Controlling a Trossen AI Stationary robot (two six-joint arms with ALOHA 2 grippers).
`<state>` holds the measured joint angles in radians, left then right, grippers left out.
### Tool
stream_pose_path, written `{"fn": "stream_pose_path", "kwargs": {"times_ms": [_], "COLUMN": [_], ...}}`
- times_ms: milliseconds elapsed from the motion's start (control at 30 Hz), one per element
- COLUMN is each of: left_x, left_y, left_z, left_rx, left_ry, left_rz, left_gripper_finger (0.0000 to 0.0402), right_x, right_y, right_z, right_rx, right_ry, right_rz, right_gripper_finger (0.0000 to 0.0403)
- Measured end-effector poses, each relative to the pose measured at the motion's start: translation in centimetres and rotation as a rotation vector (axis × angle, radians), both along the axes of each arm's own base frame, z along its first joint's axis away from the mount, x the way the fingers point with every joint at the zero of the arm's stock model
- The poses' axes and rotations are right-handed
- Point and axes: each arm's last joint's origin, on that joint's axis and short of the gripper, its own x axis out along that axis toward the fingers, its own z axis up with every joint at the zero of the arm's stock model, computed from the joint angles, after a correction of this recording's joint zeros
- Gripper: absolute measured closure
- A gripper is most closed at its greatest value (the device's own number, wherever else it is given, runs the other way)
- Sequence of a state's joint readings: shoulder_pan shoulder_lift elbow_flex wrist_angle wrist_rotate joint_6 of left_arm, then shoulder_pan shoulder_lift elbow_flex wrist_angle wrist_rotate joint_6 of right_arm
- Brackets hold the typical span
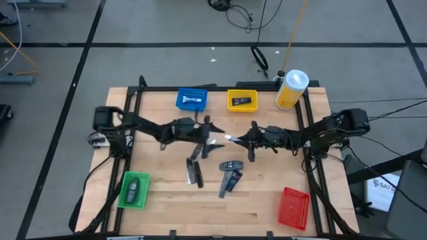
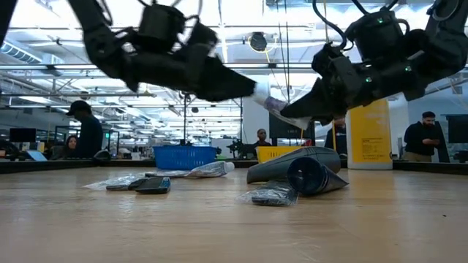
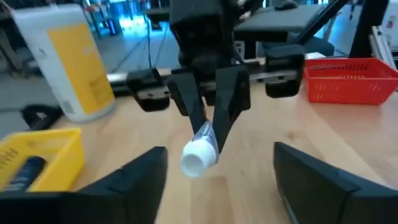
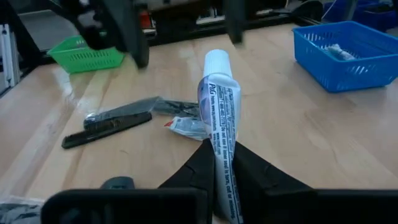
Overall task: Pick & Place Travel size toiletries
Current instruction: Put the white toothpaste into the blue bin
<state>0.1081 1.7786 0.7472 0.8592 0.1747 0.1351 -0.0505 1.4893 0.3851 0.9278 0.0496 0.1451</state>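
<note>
While the right gripper point(image 4: 219, 163) pinches the crimped end of a white-capped toothpaste tube point(image 4: 219, 102) above the table's middle, the left gripper point(image 3: 214, 180) faces it with fingers spread wide either side of the cap, not touching.

I count four bins: blue point(image 1: 192, 99), yellow point(image 1: 242, 100), green point(image 1: 134, 190), red point(image 1: 293, 207). One big bottle point(image 1: 291, 89). Two arms (one white-capped tube point(image 4: 219, 134) between them). Several loose toiletries point(image 1: 230, 175); I can't count them exactly.
</note>
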Motion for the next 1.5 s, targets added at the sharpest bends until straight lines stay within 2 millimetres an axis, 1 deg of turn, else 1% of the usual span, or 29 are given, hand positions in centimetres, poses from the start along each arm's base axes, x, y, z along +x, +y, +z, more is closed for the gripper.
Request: {"fn": "stream_pose_path", "kwargs": {"times_ms": [67, 100, 133, 200, 300, 600, 700, 833, 900, 933, 1033, 1100, 1200, 1267, 1367, 1433, 1500], "left_x": [1.2, 1.7, 2.1, 2.8, 3.2, 3.3, 3.3, 3.3, 3.2, 3.1, 2.4, 1.7, -0.2, -1.7, -4.3, -5.9, -7.3], "left_y": [0.0, -0.1, -0.1, -0.2, -0.3, -0.2, -0.2, -0.2, -0.2, -0.2, -0.2, 0.0, 0.3, 1.0, 2.9, 5.2, 7.8], "left_z": [-0.6, -0.8, -1.0, -1.0, -0.9, -0.8, -0.8, -0.8, -0.6, -0.4, 0.7, 1.8, 3.9, 5.4, 7.2, 7.9, 7.9], "left_rx": [-0.022, -0.028, -0.037, -0.051, -0.062, -0.068, -0.071, -0.068, -0.058, -0.049, -0.005, 0.038, 0.128, 0.186, 0.215, 0.175, 0.086], "left_ry": [0.043, 0.064, 0.086, 0.104, 0.105, 0.100, 0.099, 0.100, 0.110, 0.116, 0.154, 0.198, 0.282, 0.339, 0.408, 0.444, 0.467], "left_rz": [-0.012, -0.015, -0.015, -0.015, -0.013, 0.048, 0.047, 0.044, 0.041, 0.045, 0.100, 0.152, 0.278, 0.409, 0.617, 0.723, 0.780], "left_gripper_finger": [0.0088, 0.0084, 0.0085, 0.0097, 0.0139, 0.0306, 0.0350, 0.0354, 0.0354, 0.0352, 0.0337, 0.0335, 0.0346, 0.0353, 0.0352, 0.0343, 0.0337], "right_x": [0.0, 0.0, 0.0, 0.0, 0.0, 0.0, 0.0, 0.0, 0.0, 0.0, 0.0, 0.0, 0.1, 0.2, 0.3, 0.4, 0.6], "right_y": [0.0, 0.0, 0.0, 0.0, 0.0, 0.0, 0.0, 0.0, 0.1, 0.1, 0.2, 0.3, 1.0, 1.7, 2.7, 3.3, 3.8], "right_z": [0.0, 0.0, 0.0, 0.0, 0.0, 0.0, 0.0, -0.1, -0.1, -0.1, -0.3, -0.3, -0.4, -0.9, -1.7, -2.4, -2.9], "right_rx": [-0.001, -0.001, -0.001, -0.001, -0.001, -0.001, -0.001, 0.000, 0.019, 0.035, 0.072, 0.106, 0.147, 0.164, 0.169, 0.150, 0.114], "right_ry": [-0.001, -0.001, -0.001, -0.001, -0.001, 0.000, -0.001, 0.003, 0.006, 0.006, 0.027, 0.025, 0.014, 0.020, 0.016, 0.003, -0.024], "right_rz": [0.000, 0.000, 0.000, 0.002, 0.002, 0.004, 0.004, 0.005, 0.011, 0.015, 0.006, -0.005, -0.025, -0.063, -0.164, -0.217, -0.262], "right_gripper_finger": [0.0377, 0.0377, 0.0377, 0.0377, 0.0374, 0.0372, 0.0371, 0.0369, 0.0357, 0.0344, 0.0292, 0.0253, 0.0204, 0.0182, 0.0163, 0.0160, 0.0160]}}
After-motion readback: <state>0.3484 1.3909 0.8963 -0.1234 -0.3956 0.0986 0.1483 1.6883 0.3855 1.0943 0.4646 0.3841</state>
